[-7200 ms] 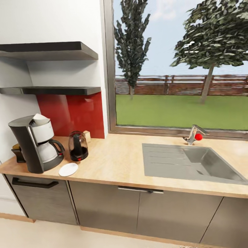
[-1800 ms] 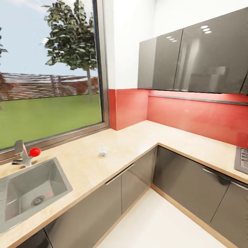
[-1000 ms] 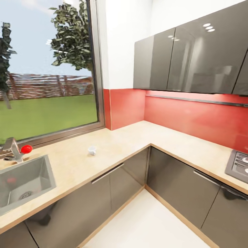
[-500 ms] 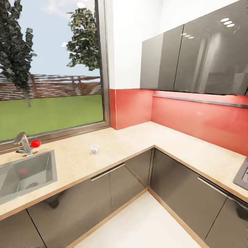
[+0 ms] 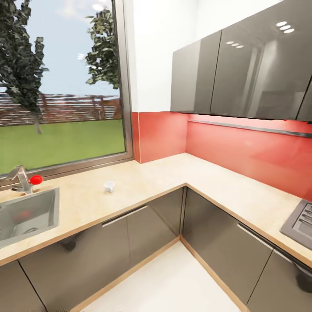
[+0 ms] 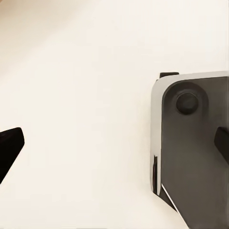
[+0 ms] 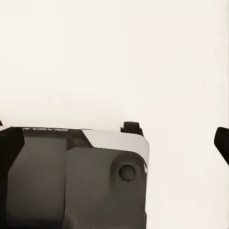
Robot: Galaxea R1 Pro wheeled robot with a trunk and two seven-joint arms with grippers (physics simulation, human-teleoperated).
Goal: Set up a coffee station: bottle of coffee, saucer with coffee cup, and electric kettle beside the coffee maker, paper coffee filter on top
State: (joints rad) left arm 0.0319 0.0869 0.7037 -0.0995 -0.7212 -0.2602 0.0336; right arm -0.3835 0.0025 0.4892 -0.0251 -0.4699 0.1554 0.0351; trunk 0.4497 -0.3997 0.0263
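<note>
The coffee cup (image 5: 109, 186) sits alone on the kitchen countertop (image 5: 164, 173) at ten o'clock, near the sink (image 5: 26, 216). Roll close and square up first. Both pincers hang spread, empty.

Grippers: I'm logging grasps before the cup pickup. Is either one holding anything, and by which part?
Nothing is held. Both wrist views show open fingertips over bare floor; the coffee cup sits alone on the countertop.

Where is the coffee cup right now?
In the head view, the coffee cup stands alone on the kitchen countertop below the window, right of the sink.
</note>
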